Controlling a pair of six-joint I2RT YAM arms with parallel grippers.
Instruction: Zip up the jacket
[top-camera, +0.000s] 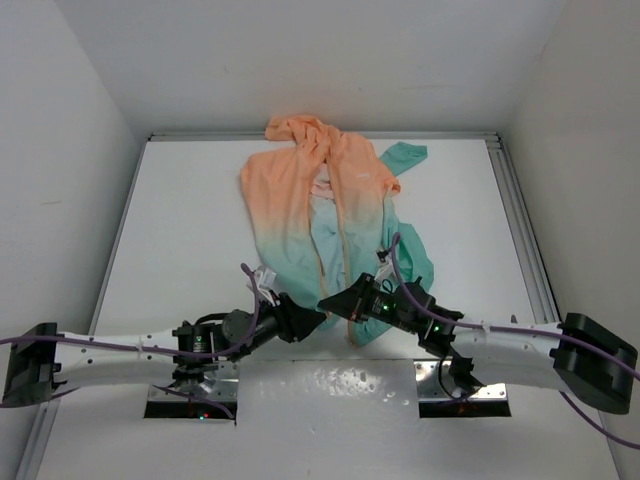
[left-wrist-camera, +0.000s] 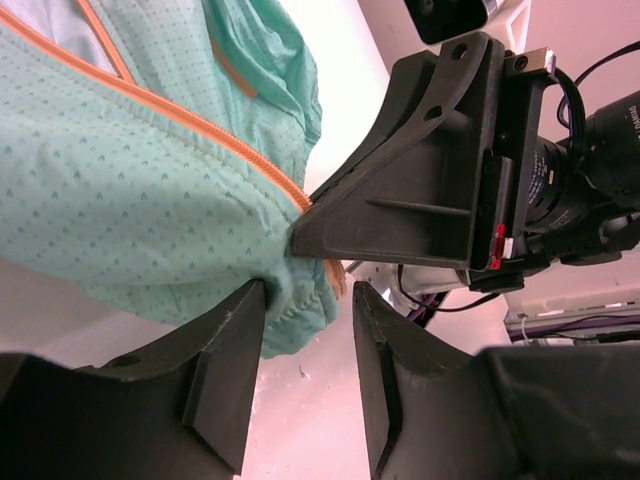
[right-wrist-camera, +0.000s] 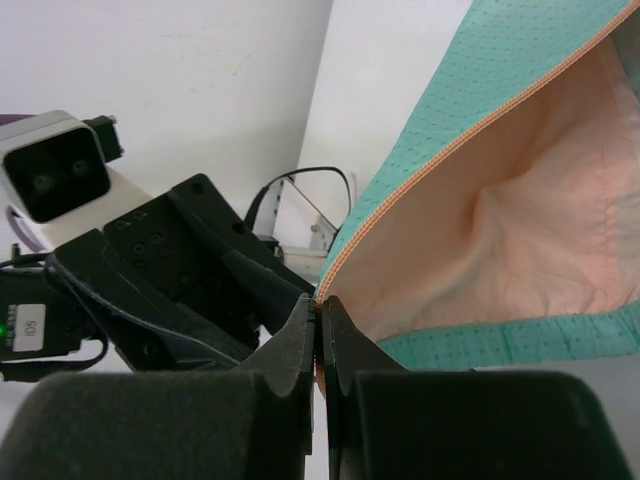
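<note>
The jacket (top-camera: 300, 200) lies on the white table, peach-orange at the far end and teal at the near hem, front open. My right gripper (top-camera: 338, 303) is shut on the orange zipper edge (right-wrist-camera: 345, 255) at the bottom hem and holds that corner lifted; the peach lining (right-wrist-camera: 520, 220) shows. My left gripper (top-camera: 308, 318) is open just left of it. In the left wrist view its gripper (left-wrist-camera: 310, 292) has jaws spread, with the teal hem corner (left-wrist-camera: 295, 315) hanging between them against the left finger (left-wrist-camera: 225, 350). The right gripper's black finger (left-wrist-camera: 420, 200) pinches the zipper line (left-wrist-camera: 200, 130).
White walls enclose the table on the left, far and right sides. A metal rail (top-camera: 520, 220) runs along the right edge. One teal cuff (top-camera: 405, 153) lies at the far right of the jacket. Both arm bases (top-camera: 190, 395) sit at the near edge.
</note>
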